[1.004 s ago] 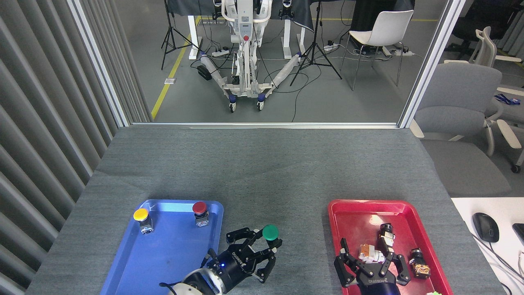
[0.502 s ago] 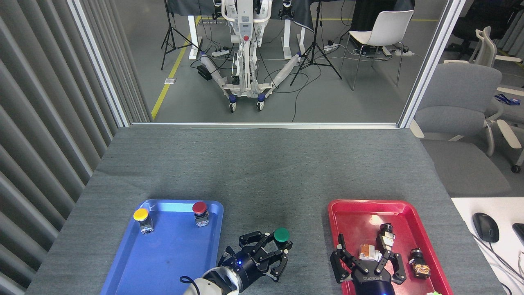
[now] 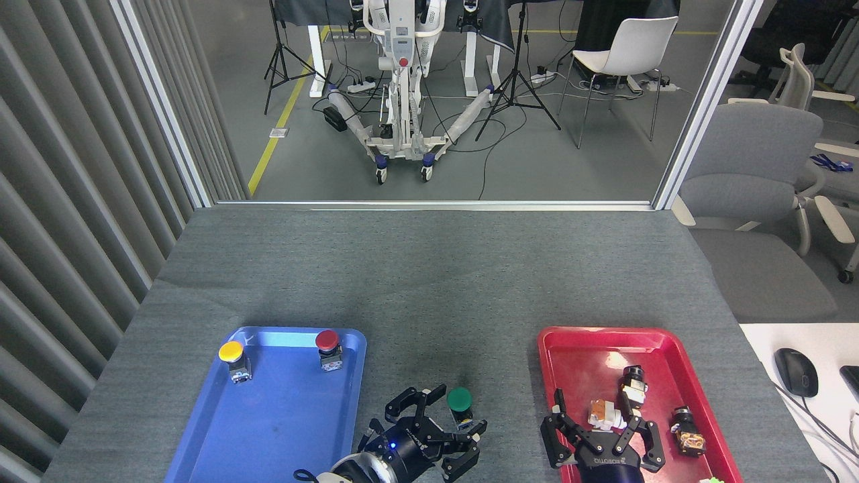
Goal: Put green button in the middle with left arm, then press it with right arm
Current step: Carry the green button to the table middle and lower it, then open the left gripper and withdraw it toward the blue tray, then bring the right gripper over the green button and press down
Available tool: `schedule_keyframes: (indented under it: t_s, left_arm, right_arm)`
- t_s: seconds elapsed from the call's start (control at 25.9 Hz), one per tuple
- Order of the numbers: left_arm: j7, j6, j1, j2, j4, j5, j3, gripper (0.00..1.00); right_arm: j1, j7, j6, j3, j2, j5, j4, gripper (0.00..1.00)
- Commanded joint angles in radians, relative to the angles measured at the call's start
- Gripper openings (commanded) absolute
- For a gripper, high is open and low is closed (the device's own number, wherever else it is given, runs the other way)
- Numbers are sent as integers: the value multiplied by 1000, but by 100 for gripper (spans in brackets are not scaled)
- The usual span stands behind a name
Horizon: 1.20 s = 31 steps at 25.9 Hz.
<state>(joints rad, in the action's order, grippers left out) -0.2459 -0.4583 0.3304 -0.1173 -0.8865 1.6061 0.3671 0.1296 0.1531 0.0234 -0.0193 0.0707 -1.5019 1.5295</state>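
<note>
A table covered in grey felt-like cloth fills the lower part of the view. On its near left lies a blue tray; on its near right lies a red tray. Between the two trays, the green button stands on the bare cloth. The far half of the table is plain grey.

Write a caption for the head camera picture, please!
Left gripper sets the green button on grey cloth between blue tray and red tray; right gripper waits open.

Matt felt-like tabletop cloth; glossy plastic blue tray.
</note>
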Motion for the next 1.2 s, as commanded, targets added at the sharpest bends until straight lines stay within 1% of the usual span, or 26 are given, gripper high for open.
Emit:
schedule_keyframes:
  t_s: [0.0, 0.04, 0.12, 0.19, 0.31, 0.39, 0.46, 0.54, 0.62, 0.69, 0.73, 0.81, 0.89, 0.97, 1.04, 1.16]
  left_arm:
    - [2, 6, -65, 21, -101, -8, -4, 99]
    - [3, 9, -94, 44, -149, -9, -7, 99]
    - [4, 23, -139, 90, -255, -12, -11, 99]
    - [4, 39, -200, 119, -342, -31, -33, 99]
    - [-1, 69, -317, 162, -466, -43, -79, 99]
    - [-6, 124, -381, 189, -526, -41, -119, 99]
    - [-10, 196, -448, 206, -583, -46, -172, 99]
    - [-6, 239, -501, 211, -657, -52, -258, 99]
    - [5, 230, -533, 203, -721, -118, -359, 99]
    - [2, 230, -553, 209, -764, -203, -381, 99]
    - [-1, 230, -554, 212, -773, -227, -387, 99]
    - [-4, 247, -550, 214, -775, -233, -401, 99]
    - [-10, 251, -541, 214, -775, -233, -422, 99]
    - [-10, 253, -541, 215, -776, -233, -427, 99]
    - [-10, 250, -541, 215, -776, -235, -425, 99]
    - [-4, 248, -547, 217, -776, -235, -425, 99]
  right_arm:
    - [-2, -1, 3, -4, 0, -6, -5, 99]
    - [-5, -6, 4, -4, -3, -20, -6, 97]
    - [-15, -10, 6, -24, -9, -75, -32, 87]
    - [-30, -18, 7, -64, -17, -113, -61, 78]
    - [-39, -20, 6, -103, -35, -124, -63, 71]
    - [-51, -21, 6, -142, -42, -124, -64, 61]
    - [-70, -21, 4, -169, -52, -133, -72, 56]
    - [-91, -21, 4, -202, -60, -164, -98, 48]
    - [-122, -21, 7, -234, -68, -175, -140, 36]
    - [-150, -21, 7, -258, -83, -176, -175, 27]
    - [-162, -23, 13, -266, -91, -176, -190, 24]
    - [-174, -46, 35, -284, -107, -182, -219, 21]
    - [-186, -75, 41, -301, -118, -184, -239, 17]
    - [-188, -81, 46, -312, -129, -190, -249, 14]
    - [-188, -81, 58, -312, -135, -202, -255, 14]
    - [-186, -81, 64, -307, -132, -202, -262, 14]
